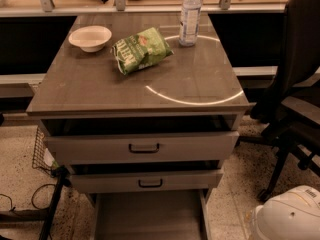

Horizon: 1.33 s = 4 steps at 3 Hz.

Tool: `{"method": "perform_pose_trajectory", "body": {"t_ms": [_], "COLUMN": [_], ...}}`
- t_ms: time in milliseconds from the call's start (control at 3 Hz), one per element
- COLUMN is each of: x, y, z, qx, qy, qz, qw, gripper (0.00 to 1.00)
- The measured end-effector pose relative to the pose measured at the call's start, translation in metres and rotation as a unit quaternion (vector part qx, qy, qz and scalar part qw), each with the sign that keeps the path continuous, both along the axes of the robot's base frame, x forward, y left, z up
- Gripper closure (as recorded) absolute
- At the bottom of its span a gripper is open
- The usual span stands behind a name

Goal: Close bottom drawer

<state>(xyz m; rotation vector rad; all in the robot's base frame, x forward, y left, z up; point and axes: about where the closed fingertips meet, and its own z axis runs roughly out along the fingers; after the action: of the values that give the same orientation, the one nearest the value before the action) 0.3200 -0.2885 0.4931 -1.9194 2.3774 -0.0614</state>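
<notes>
The bottom drawer (147,215) is pulled far out toward me at the foot of the grey-beige cabinet. Its flat grey floor shows, while its front and handle are cut off by the lower edge of the view. Above it sit the middle drawer front (150,181) and the top drawer front (142,147), each with a dark handle and each slightly ajar. My gripper is out of view past the bottom right corner. Only the white rounded arm housing (290,215) shows there, to the right of the open drawer and apart from it.
On the cabinet top (90,84) are a white bowl (90,37), a green snack bag (141,49) and a water bottle (190,15). A black office chair (295,99) stands at the right. A wire basket (41,149) and cables (30,199) lie on the floor at the left.
</notes>
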Motion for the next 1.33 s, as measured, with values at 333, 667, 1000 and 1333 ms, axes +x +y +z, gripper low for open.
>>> {"method": "perform_pose_trajectory", "body": {"t_ms": [333,667,1000,1333], "x": [-0.026,-0.066,-0.063,-0.062], "y": [-0.01,-0.03,-0.034,-0.033], "z": [-0.043,-0.119,-0.123,-0.124], "qx": [-0.028,-0.056,-0.064,-0.063], "qy": [0.037,0.072,0.064,0.064], "qz": [0.021,0.023,0.047,0.048], "qw": [0.9987,0.9956,0.9948,0.9948], "gripper": [0.73,1.0,1.0,1.0]}}
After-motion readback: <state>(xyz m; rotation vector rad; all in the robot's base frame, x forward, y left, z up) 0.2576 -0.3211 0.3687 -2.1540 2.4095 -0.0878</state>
